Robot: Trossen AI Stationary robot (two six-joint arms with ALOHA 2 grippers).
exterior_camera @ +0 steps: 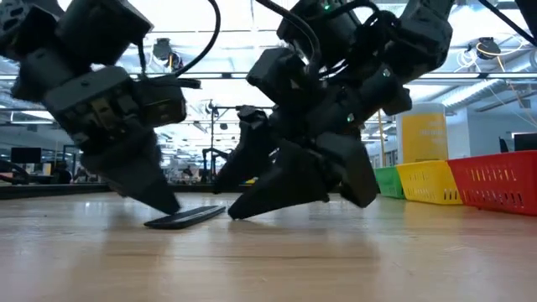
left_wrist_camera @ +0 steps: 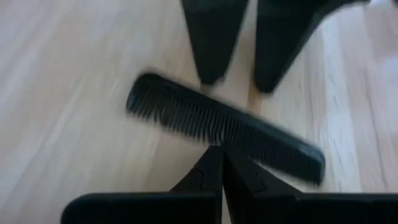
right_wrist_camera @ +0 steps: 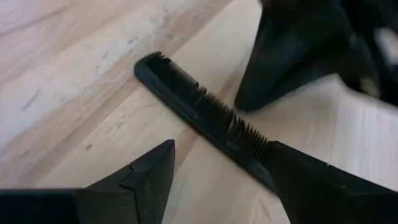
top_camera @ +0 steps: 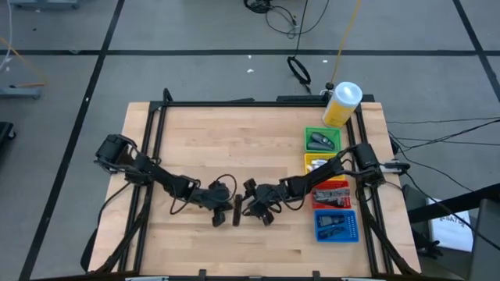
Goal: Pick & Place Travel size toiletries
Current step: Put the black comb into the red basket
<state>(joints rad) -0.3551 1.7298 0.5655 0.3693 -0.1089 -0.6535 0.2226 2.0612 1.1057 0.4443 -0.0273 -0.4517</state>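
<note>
high view showed a flat black plastic comb [top_camera: 237, 211], fine-toothed and slim, lying on the pale wood-grain counter [top_camera: 234, 140] near its middle, long axis running front to back. left jaws [top_camera: 224, 211] were closed beside it; right jaws [top_camera: 251, 208] stood open, straddling it without gripping.

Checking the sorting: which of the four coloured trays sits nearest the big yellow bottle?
The green tray, the one right beside the yellow bottle; the yellow, red and blue trays follow farther along the row.
</note>
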